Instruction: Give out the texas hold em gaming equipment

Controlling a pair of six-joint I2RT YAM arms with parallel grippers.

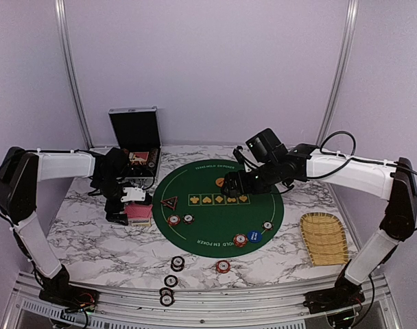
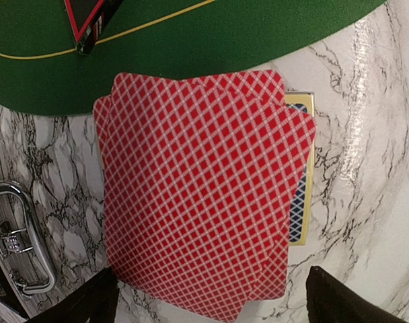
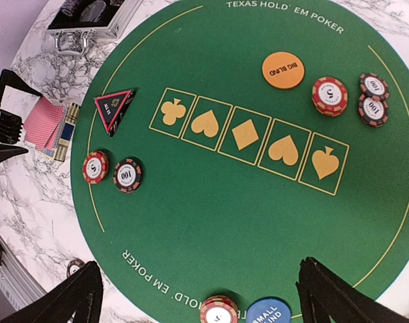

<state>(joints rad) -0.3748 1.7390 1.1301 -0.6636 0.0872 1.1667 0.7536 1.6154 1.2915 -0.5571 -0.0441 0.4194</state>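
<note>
Left pincer (image 2: pixel 211 299) is released, jaws wide, and hovers over a loose fan of red-backed cards (image 2: pixel 198 195); it grasps nothing. The cards lie on the desk (image 2: pixel 366 134) just left of the green mat (image 2: pixel 191 47), on top of a yellow-edged box (image 2: pixel 300 202) that shows at one side.

The marker (image 3: pixel 114 110) sits on the mat's edge near the cards. Just beside it are 2 chips (image 3: pixel 95 167), 1 red and 1 dark, side by side.

Right pincer (image 3: pixel 204 296) is also released and empty, hanging above the middle of the mat over the row of 5 printed suit boxes.

The orange disc (image 3: pixel 283 69) lies on the mat beyond that row, near a red chip stack and 2 dark chips. The blue disc (image 3: pixel 268 311) lies at the mat's near edge, just beside another red stack.

Several more chips sit off the mat on the desk, toward its near edge.

The case (image 1: pixel 134 137) stands open at the far left, and the tray (image 1: pixel 324 238) lies on the desk right of the mat
</note>
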